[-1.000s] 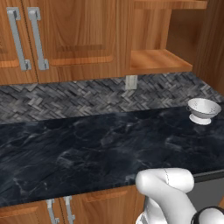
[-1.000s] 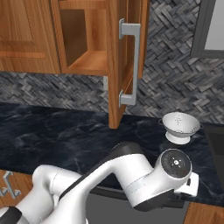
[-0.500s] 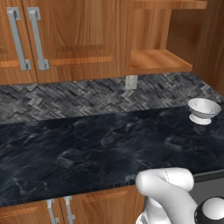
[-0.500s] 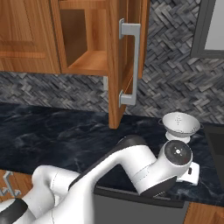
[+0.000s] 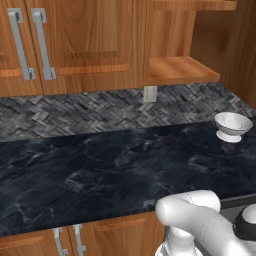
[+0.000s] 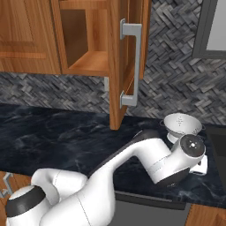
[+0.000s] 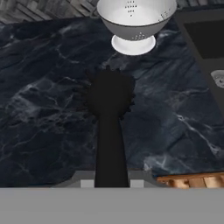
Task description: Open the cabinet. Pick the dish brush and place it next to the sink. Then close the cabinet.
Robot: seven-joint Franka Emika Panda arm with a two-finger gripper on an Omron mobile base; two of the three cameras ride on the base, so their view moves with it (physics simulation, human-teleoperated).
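My gripper [image 7: 111, 182] is shut on the dish brush [image 7: 109, 94], whose thin black handle runs up from between the fingers to a bristly round head. The brush hangs just above the dark marble counter [image 7: 43, 109], short of the white colander [image 7: 135, 19]. The sink [image 7: 204, 39] is a dark basin at the hand view's upper right. The cabinet [image 6: 88, 66] stands open, its panelled door [image 6: 115, 66] swung out with the silver bar handle [image 6: 132, 62] facing right and the wooden shelf [image 5: 182, 70] bare.
The colander [image 6: 181, 126] sits on the counter just behind my wrist, beside the sink's edge [image 6: 218, 141]. A two-handled wall cabinet [image 5: 75, 45] stays closed on the left. The open door overhangs the counter [image 5: 100, 170]. A wooden front edge [image 7: 192, 180] lies near the hand.
My wrist has swung right and forward, closer to the colander and sink, with the brush still gripped. The cabinet door and colander have not moved.
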